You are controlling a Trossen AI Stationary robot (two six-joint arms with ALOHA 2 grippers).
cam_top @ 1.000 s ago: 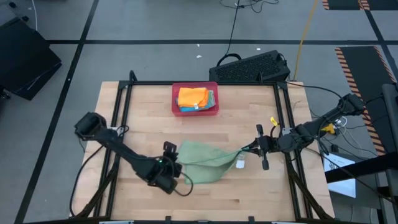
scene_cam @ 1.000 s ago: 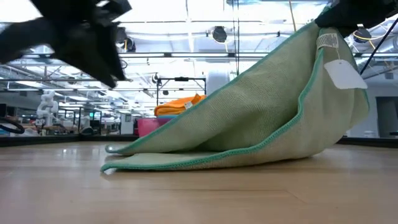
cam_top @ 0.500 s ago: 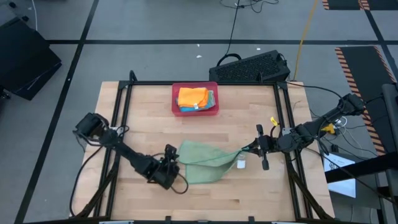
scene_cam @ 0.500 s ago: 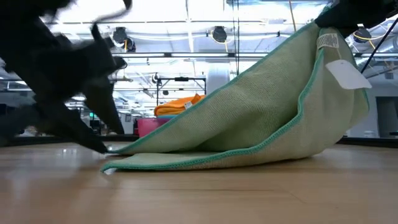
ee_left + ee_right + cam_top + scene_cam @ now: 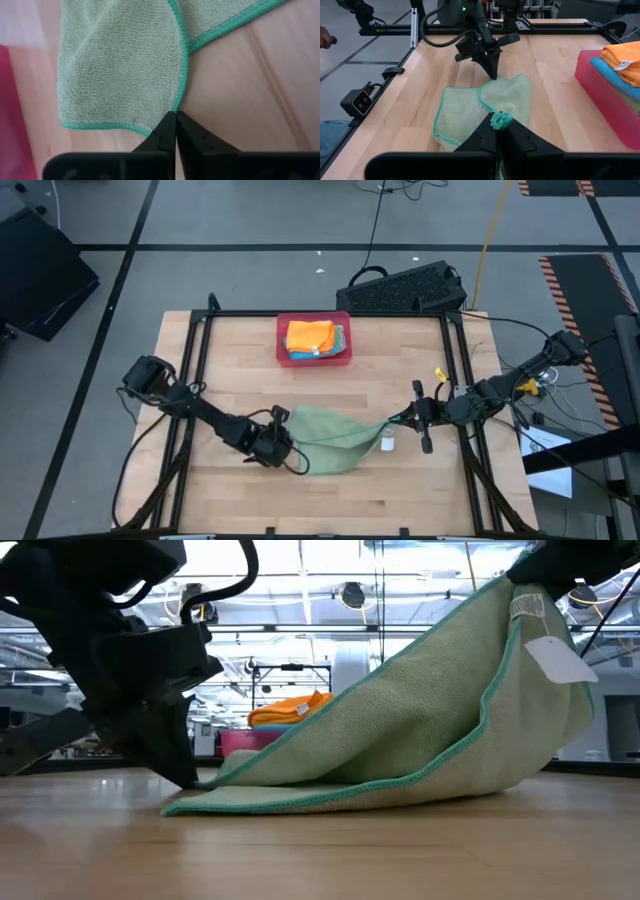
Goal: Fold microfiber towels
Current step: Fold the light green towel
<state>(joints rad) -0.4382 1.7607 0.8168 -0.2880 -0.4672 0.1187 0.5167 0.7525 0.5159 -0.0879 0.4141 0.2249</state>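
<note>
A light green microfiber towel [image 5: 330, 442] with a teal hem lies partly on the wooden table, its right corner raised and a white tag [image 5: 386, 443] hanging from it. My right gripper [image 5: 500, 125] is shut on that raised corner. My left gripper [image 5: 175, 116] is down at the towel's left part, shut at its hem [image 5: 493, 75]. Folded orange, blue and green towels [image 5: 312, 338] are stacked in the pink-red tray [image 5: 283, 350] at the table's far middle. My left gripper pinches the towel's teal hem [image 5: 181, 100] with its fingertips, where one flap's edge lies on the table. The fingers slant down from the table's left. That part of the towel rests flat on the wood. My right gripper pinches the bunched teal hem of the towel's right corner [image 5: 500, 119] between its two fingers. The fingers come almost level from the table's right. The corner is lifted clear, and the cloth slopes down from it [image 5: 420, 710] onto the table.
A black metal frame [image 5: 190, 380] runs along the table's edges. A small camera block [image 5: 362, 102] sits on the near-left rail in the right wrist view. A dark keyboard-like object [image 5: 405, 288] lies on the floor beyond the far edge. Bare wood [image 5: 350, 490] lies near the towel's front.
My left gripper has come down to the table and moved toward the towel's left edge, tipping steeper. Its fingers stood apart half a second ago and are now shut at the hem. The towel and my right gripper have kept still.
</note>
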